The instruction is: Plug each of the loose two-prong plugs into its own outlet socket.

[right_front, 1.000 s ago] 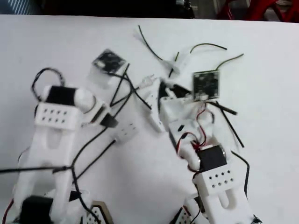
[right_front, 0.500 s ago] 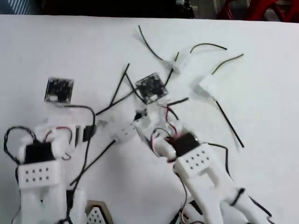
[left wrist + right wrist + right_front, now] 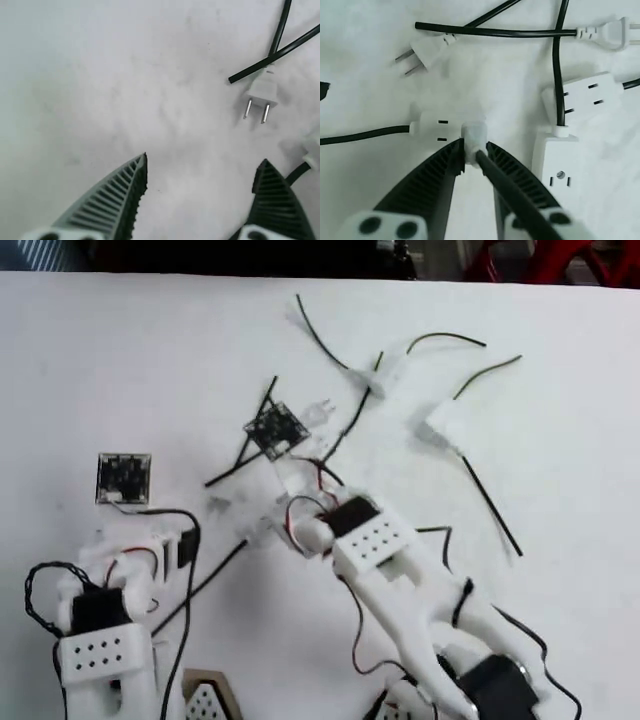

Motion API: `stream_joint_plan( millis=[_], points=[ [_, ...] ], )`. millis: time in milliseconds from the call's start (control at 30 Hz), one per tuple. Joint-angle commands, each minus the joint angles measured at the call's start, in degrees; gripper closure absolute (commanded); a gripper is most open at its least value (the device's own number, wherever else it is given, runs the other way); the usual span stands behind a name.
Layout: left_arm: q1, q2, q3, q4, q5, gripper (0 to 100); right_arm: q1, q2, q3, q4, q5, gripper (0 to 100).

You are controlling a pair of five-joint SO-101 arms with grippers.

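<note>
Relocated arms: right arm point(image 3: 375, 540) nearer centre, left arm point(image 3: 100, 640) drawn back.
The right gripper point(image 3: 475, 150) clamps a white plug point(image 3: 473, 134) against an outlet socket point(image 3: 436, 129); the left gripper point(image 3: 200, 170) gapes near a loose plug point(image 3: 262, 92).

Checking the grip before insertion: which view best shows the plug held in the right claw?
The right wrist view: the plug sits pinched in the right claw, beside a slotted socket. In the high view, the right arm overhangs that spot. The left wrist view looks at another, loose plug.
</note>
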Motion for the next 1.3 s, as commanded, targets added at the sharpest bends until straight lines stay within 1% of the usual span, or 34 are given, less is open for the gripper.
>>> stream_joint_plan(
  millis=[0,133,433,700,800,900,967,1100,1267],
  points=[
    [-0.31,-3.12,0.53,-0.88,0.0,67,0.04,2.68,-4.48,-0.4,0.44,98.1],
    [-0.4,-4.09,0.88,-0.88,0.0,67,0.04,5.41,-5.27,-0.4,0.7,98.1],
    [-0.4,-4.18,0.88,-0.88,0.0,67,-0.13,6.02,-4.75,0.04,0.7,98.1],
    [-0.4,-4.18,0.97,-0.88,0.0,67,-1.89,6.02,-0.35,-0.57,0.88,98.1],
    [-0.4,-4.18,0.97,-0.79,0.0,67,-2.68,6.02,2.11,-3.38,1.14,98.1],
    [-0.4,-4.18,0.97,-0.79,0.09,67,-3.21,6.02,5.27,-6.81,4.75,98.1],
    [-0.48,-4.18,0.97,-0.79,0.09,67,-3.21,6.02,6.59,-8.22,5.71,98.1],
    [-2.15,-4.26,0.97,-0.79,0.26,67,-3.21,6.02,6.86,-8.13,5.89,98.1],
    [-2.33,-4.26,0.88,-0.88,0.35,67,-2.86,4.53,6.24,-7.96,5.54,98.1]
  ],
)
